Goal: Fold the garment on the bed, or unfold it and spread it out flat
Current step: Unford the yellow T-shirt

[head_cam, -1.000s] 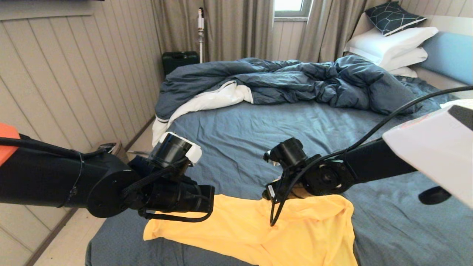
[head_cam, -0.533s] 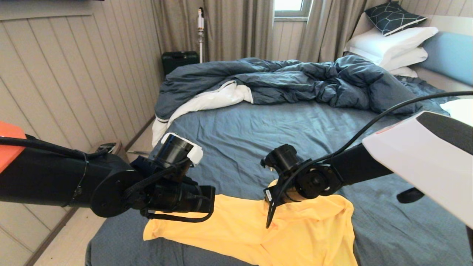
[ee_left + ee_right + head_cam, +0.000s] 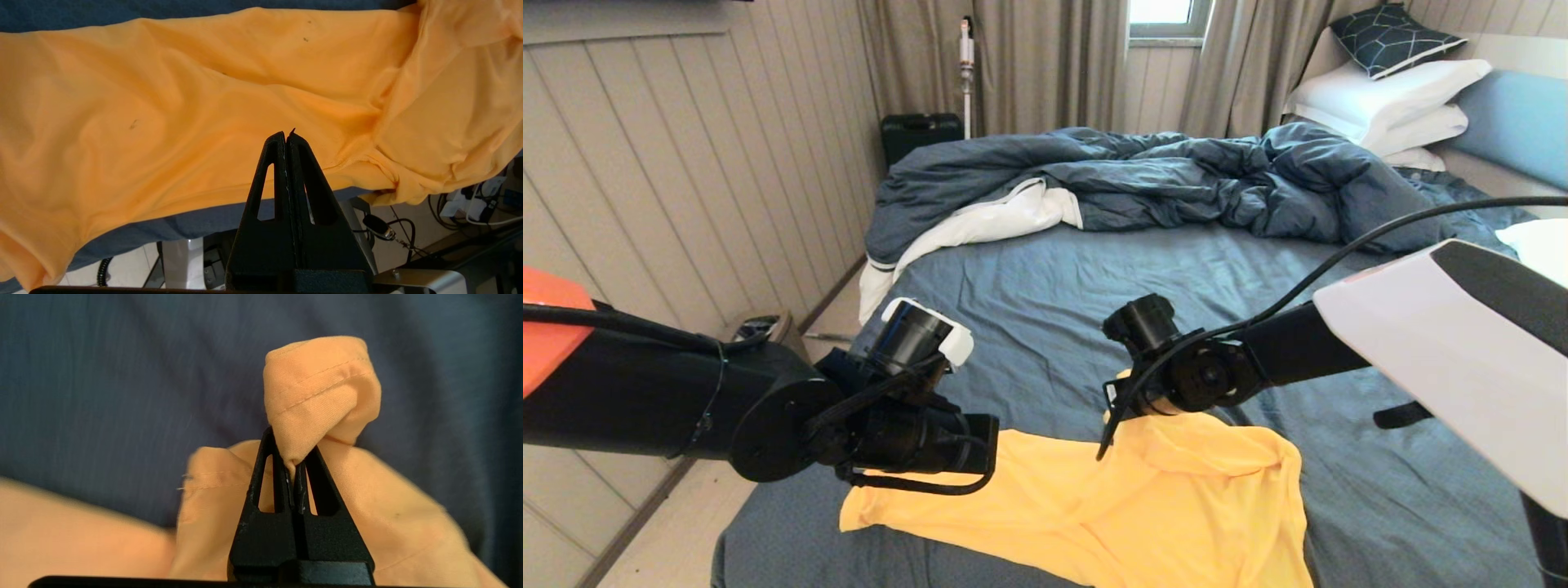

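Two grippers over one shirt, and we start on the left: the left gripper (image 3: 287, 136) hovers above the yellow garment (image 3: 1094, 506), fingers pressed together on nothing, so no help from that side yet. The garment lies rumpled on the near part of the bed (image 3: 1078, 286), one edge spilling over the mattress side. Moving right, the right gripper (image 3: 291, 467) is clamped on a stitched hem fold at the shirt's far edge, a small tuft bunched above its fingertips. We judge it a hem, perhaps a sleeve; the head view hides that corner. To do this well, we lift gently and draw outward, keeping the thin cloth taut without dragging the bed sheet.
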Tool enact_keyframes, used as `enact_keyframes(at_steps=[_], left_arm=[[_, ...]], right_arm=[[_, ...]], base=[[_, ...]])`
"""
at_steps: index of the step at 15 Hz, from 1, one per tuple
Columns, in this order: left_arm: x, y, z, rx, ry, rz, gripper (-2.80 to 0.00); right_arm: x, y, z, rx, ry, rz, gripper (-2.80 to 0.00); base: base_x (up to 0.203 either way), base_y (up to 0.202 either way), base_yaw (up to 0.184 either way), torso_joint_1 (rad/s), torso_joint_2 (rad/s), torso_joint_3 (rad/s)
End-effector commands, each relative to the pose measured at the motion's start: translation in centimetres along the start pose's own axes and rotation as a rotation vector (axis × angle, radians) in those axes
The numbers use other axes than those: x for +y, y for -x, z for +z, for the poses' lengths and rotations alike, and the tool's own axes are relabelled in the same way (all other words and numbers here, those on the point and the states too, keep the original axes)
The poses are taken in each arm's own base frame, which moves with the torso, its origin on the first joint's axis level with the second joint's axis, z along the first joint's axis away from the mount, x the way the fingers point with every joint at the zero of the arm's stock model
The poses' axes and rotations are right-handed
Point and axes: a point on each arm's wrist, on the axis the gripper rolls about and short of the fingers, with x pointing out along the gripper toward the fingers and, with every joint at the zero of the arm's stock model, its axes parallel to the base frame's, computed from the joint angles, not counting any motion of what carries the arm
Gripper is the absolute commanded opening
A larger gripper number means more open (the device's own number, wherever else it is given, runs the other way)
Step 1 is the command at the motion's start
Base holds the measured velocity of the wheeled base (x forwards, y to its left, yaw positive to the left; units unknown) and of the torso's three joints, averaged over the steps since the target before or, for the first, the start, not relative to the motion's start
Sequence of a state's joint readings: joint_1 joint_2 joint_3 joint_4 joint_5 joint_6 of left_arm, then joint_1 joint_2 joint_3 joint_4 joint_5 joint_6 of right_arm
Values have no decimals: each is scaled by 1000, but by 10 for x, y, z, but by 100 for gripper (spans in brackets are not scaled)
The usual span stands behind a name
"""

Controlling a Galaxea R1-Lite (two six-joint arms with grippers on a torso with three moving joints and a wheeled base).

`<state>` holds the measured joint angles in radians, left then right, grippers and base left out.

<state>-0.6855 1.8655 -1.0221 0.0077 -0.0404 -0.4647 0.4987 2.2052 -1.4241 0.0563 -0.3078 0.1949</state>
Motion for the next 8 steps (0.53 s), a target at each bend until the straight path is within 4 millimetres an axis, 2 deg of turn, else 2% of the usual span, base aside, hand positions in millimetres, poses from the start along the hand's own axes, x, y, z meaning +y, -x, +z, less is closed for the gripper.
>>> enact_keyframes(at_steps=[1, 5, 8], left_arm=[[0, -2, 2, -2, 3, 0, -280], [-1, 0, 3, -34, 1, -10, -280], [0, -3, 4, -57, 4, 27, -280]], right_arm=[[-11, -7, 16, -49, -55, -48, -280], [-44, -22, 39, -114, -160, -159, -280], [-68, -42, 44, -132, -219, -298, -280]], base=[[0, 0, 0, 0, 0, 0], [0, 0, 0, 0, 0, 0], [0, 0, 0, 0, 0, 0]])
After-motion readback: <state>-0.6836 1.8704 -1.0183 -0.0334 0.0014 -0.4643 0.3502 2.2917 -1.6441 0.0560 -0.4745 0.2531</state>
